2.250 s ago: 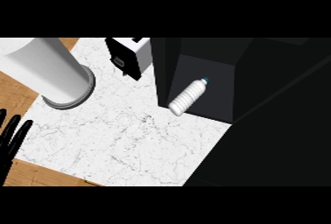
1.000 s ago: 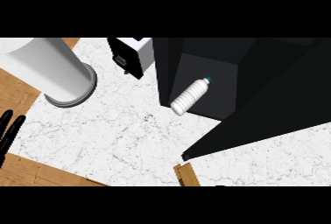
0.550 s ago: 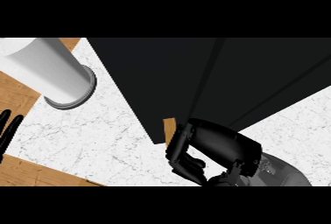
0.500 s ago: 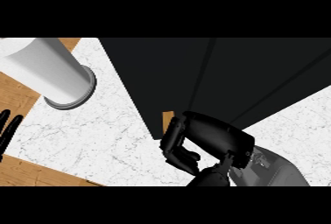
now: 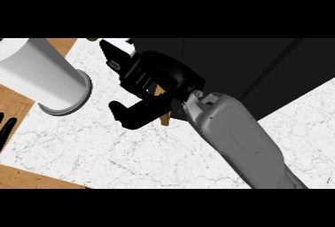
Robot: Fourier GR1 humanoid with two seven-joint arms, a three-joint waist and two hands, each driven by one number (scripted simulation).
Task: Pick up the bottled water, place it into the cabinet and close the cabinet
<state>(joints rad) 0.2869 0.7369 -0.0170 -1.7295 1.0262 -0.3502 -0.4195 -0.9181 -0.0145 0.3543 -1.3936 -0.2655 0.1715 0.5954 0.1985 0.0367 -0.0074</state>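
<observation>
The bottled water shows nowhere in the head view; the black cabinet (image 5: 262, 66) fills the upper right and its dark door covers where the bottle lay. My right hand (image 5: 153, 82) rests against the door's left edge, fingers spread along it and thumb (image 5: 131, 117) sticking out below. A strip of the door's brown wooden handle (image 5: 164, 119) shows just under the hand. The grey forearm (image 5: 235, 142) runs in from the lower right. My left hand (image 5: 5, 128) shows only as dark fingers at the left edge, resting.
A tall white cylinder (image 5: 42, 73) stands at the upper left on the marble counter (image 5: 98, 150). A small black and white object (image 5: 116, 52) sits behind my right hand. Brown wood (image 5: 16, 99) borders the counter at left.
The cabinet door has swung across and covered the bottle. My right hand came in from the lower right and moved up and left along with the door's edge.
</observation>
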